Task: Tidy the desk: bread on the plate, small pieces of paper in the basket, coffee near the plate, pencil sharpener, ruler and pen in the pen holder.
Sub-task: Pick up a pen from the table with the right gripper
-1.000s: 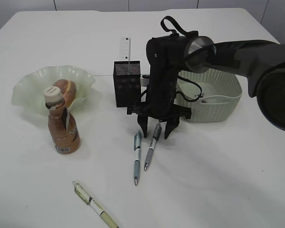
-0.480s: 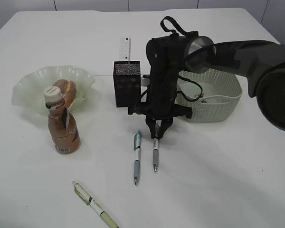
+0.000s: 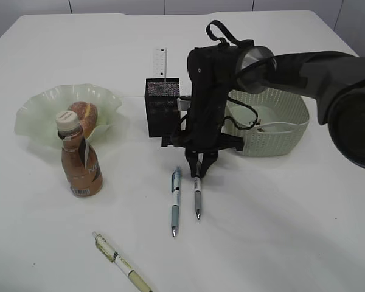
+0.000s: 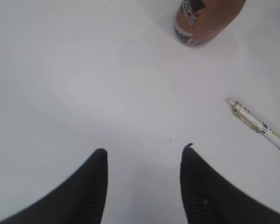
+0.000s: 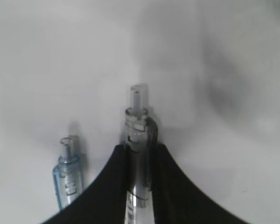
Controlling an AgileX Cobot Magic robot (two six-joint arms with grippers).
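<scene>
Grey pen (image 3: 198, 196): gripped near its clicker end by the right tool (image 3: 198, 173), fingers closed tight on the barrel, as the right wrist view confirms (image 5: 139, 140); tip at or just above the tabletop (image 3: 280, 213), contact not clear. Judged step: carry this pen to the holder. To do it well: raise straight up until the tip clears the neighbouring pen, bring the barrel near vertical, centre it over the holder's mouth, lower before letting go. Grip sits high on the barrel, so the pen may swing; slow travel advised

Blue pen (image 3: 175, 201): flat on the tabletop, just left of the held pen, apart from it

Third pen (image 3: 121, 263): pale barrel, flat near the front edge, well apart from the others; also seen in the left wrist view (image 4: 259, 127)

Left tool (image 4: 142, 161): fingers parted, nothing between them, above bare tabletop

Holder (image 3: 162, 107): black mesh, upright, just behind the right tool; a ruler (image 3: 160, 62) stands up from it; other contents not visible

Plate (image 3: 36, 112): green, wavy rim, holds the bread (image 3: 84, 114)

Coffee (image 3: 79, 161): bottle upright, just in front of the plate

Basket (image 3: 280, 128): pale woven, right of the holder; a small pale item inside, likely paper, too unclear to confirm
</scene>
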